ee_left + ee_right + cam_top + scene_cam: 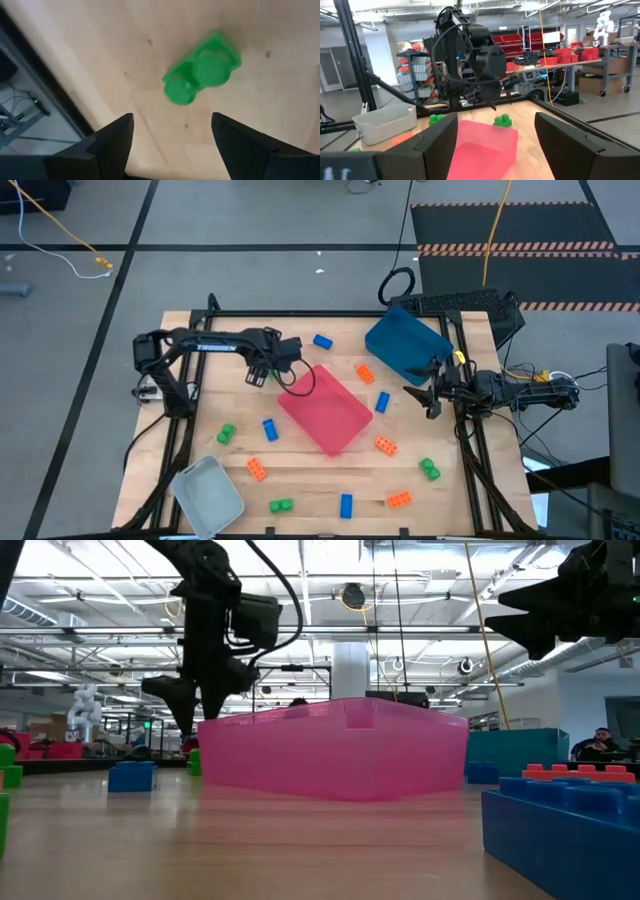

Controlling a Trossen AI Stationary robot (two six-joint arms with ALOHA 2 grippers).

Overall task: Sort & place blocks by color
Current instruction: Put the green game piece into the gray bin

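Left claw [258,374] hangs wide open directly above a green block [202,67], its long axis slanted across the finger gap. Right claw [428,402], also open, waits well apart at the counter's [300,475] right edge.

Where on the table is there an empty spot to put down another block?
The widest bare wood lies between the pink-red tray and the front row of blocks, past the orange block. Another patch runs from the left gripper down to a green block. Between the pink-red tray and the blue tray it is crowded.
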